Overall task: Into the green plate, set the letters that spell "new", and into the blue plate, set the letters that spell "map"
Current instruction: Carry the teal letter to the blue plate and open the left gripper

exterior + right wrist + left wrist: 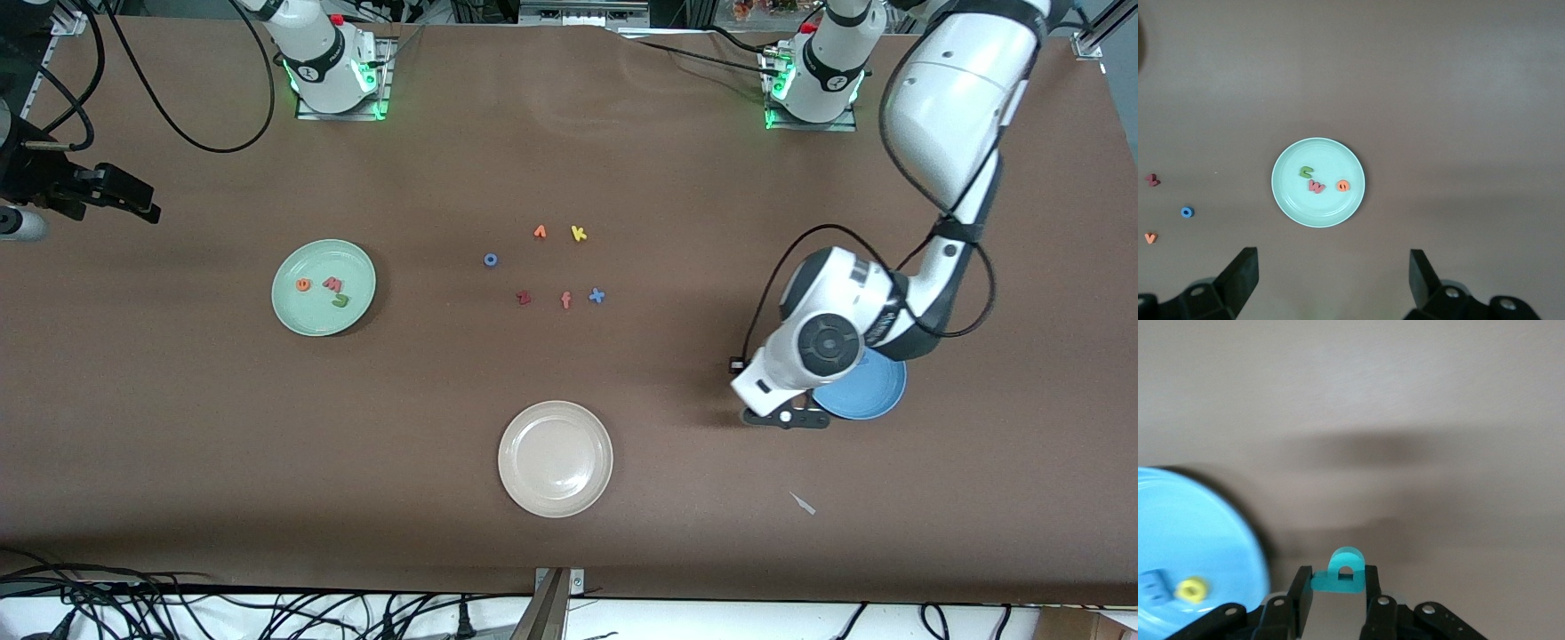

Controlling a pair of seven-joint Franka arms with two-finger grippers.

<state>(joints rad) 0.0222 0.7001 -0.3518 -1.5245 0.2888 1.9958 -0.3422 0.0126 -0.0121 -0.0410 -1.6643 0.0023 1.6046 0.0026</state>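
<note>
The brown desk (676,498) carries three plates. The green plate (286,311) lies toward the right arm's end of the desk, and in it sit the orange e (303,284), the salmon-red w (332,284) and the green n (340,301). The cream plate (556,459) lies near the desk's edge closest to the front camera, about midway along it. The blue plate (876,391) lies toward the left arm's end, partly covered in the front view by the left arm's wrist; in the left wrist view the blue m (1153,585) and the yellow a (1190,589) lie in it.

The left gripper (1336,587) hangs over the bare desk just beside the blue plate's rim, its fingers (1300,593) narrowed onto the teal p (1340,574), which they hold between them. The right gripper (1331,270) waits up over the desk at the right arm's end, near the green plate, its fingers (1241,273) spread wide with nothing between them.

Around the desk's middle lie the loose letters: the orange v (540,232), the yellow k (579,234), the blue o (490,260), the dark red z (524,298), a salmon f (565,300) and the blue x (597,296).
</note>
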